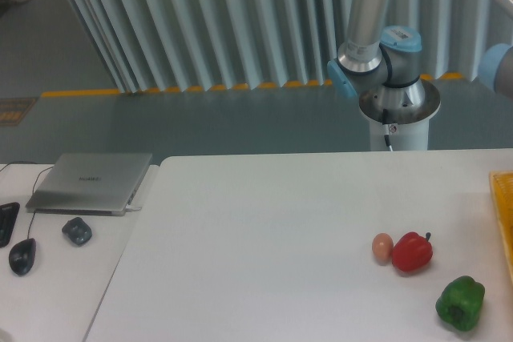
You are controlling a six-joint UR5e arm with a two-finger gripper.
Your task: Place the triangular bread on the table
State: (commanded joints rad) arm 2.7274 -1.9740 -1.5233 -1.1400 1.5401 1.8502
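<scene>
The large white table [264, 230] fills the middle and right of the camera view. The triangular bread is out of view. My gripper has passed beyond the right edge of the picture; only the arm's base [393, 102] and an elbow joint [498, 66] at the far right show behind the table.
A small tan egg [383, 247], a red pepper [412, 251] and a green pepper [460, 303] lie at the table's right front. A yellow tray edge [505, 214] shows at the far right. A silver laptop [90, 182] and two mice [77, 231] sit on the left desk.
</scene>
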